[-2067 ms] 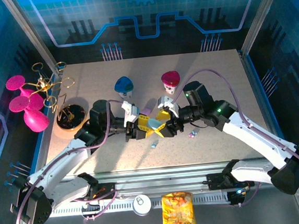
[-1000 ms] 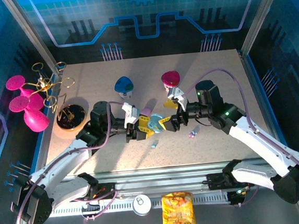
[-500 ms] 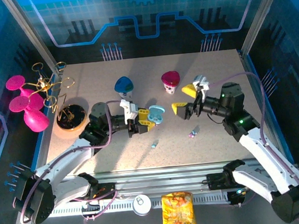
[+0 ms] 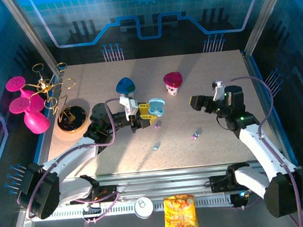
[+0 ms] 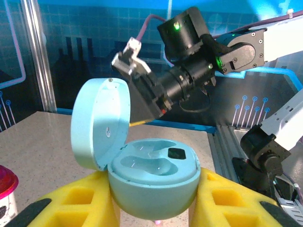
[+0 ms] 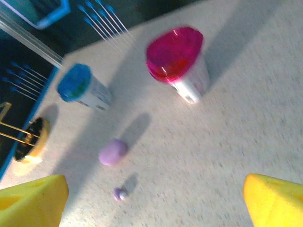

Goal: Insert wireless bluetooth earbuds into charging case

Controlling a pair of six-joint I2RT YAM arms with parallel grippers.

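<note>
Got the light-blue charging case [image 5: 151,175] clamped tight in the left gripper [image 5: 154,204], flipped open, up over the middle of the table [image 4: 217,70]. Seeing nothing seated inside it. Right gripper [image 6: 151,203] spread wide and carrying nothing, over toward the right edge. Earbuds [image 4: 195,135] lying loose toward the middle of the near edge. Guessing feather-light, hard and slick, so prone to squirting out or rolling. Best to nip one gently, square across the stubby body. Can't tell which way up any bud lies: too tiny from above, too blurry through the right wrist.
</note>
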